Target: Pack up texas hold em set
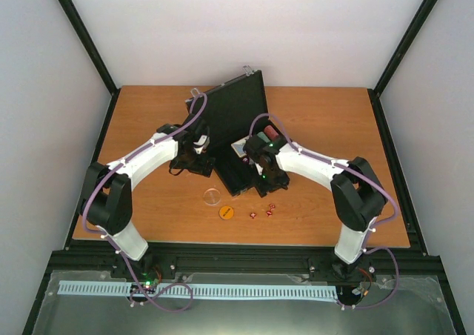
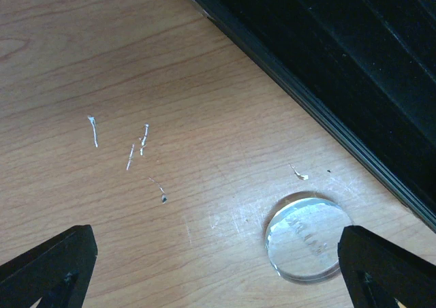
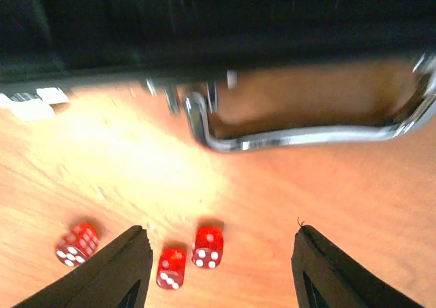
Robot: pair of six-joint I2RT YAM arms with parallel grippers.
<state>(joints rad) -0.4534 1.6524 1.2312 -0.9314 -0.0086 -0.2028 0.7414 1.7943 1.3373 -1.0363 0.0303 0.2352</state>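
Right gripper (image 3: 221, 260) hangs part-open and empty over the red dice (image 3: 170, 266), beside the briefcase (image 1: 235, 116) handle (image 3: 306, 136). Two dice sit between its fingers and a third lies outside, so closing here likely leaves one behind or flicks the small cubes away. Left gripper (image 2: 214, 257) gapes wide and empty, with the clear disc (image 2: 308, 238) flat on the table (image 2: 136, 63) near one finger.

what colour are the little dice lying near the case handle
Red with white pips: the dice show best in the right wrist view.
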